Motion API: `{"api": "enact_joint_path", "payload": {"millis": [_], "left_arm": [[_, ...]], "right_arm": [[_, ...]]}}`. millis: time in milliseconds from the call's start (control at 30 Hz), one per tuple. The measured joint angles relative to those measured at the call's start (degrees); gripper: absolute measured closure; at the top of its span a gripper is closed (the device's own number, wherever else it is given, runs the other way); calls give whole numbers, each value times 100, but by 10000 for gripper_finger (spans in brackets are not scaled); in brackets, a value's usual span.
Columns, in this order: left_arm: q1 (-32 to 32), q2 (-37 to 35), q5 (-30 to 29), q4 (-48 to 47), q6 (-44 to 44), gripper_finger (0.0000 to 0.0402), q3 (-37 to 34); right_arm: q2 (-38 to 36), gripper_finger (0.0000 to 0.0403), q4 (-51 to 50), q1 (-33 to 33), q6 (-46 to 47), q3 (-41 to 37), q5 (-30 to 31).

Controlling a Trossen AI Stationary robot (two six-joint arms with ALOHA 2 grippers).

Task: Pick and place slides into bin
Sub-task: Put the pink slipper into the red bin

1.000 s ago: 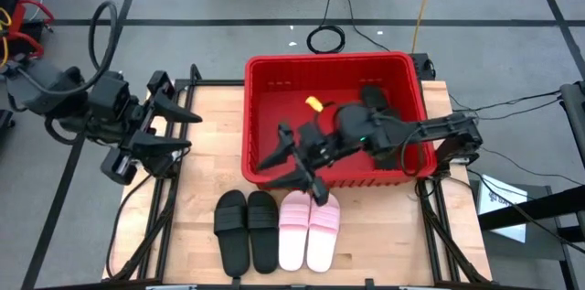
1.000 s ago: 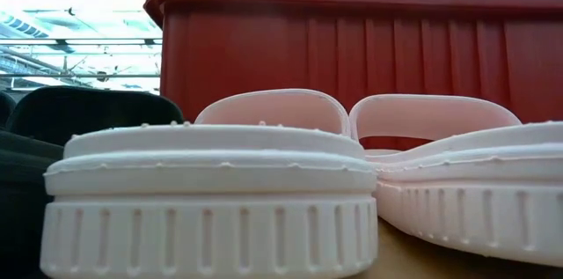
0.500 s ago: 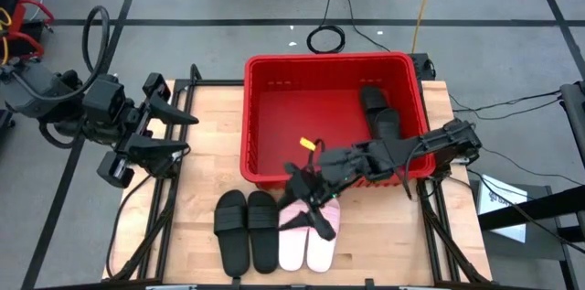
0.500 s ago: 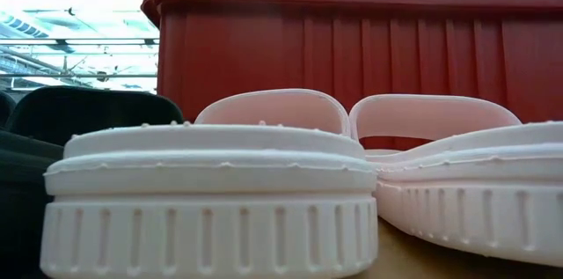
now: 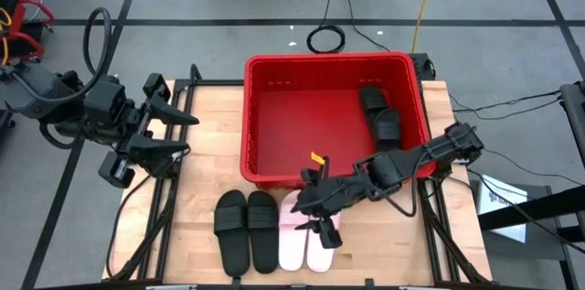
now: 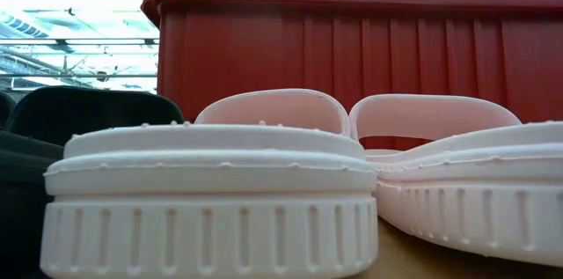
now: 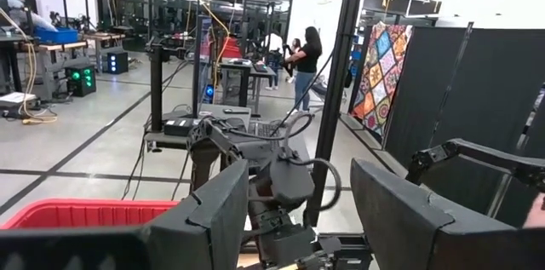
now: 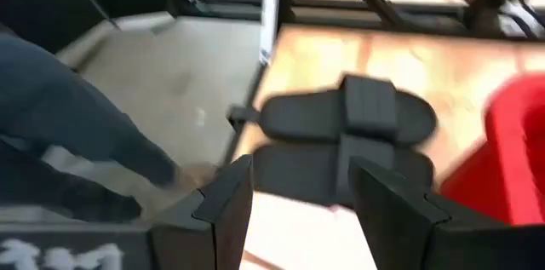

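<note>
Right gripper (image 5: pixel 320 216) open and empty, now down over the pink slides (image 5: pixel 308 235) beside the black pair (image 5: pixel 245 230), out of the red bin (image 5: pixel 260 98); left gripper (image 5: pixel 175 132) open, parked.

High view looks straight down; low view sits table-level, near bin (image 6: pixel 352 50).

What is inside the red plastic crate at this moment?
The large red plastic crate holds two matte black slides against its right wall, one partly over the other. The rest of its floor looks bare. The front right corner is covered by the right arm, so nothing can be told there.
</note>
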Motion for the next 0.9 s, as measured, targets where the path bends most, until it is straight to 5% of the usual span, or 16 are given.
{"api": "enact_joint_path", "payload": {"millis": [900], "left_arm": [[-310,-81,242,-863,-279,197,2]], "right_arm": [[994,220,-1485,489,621,-4,1032]]}}
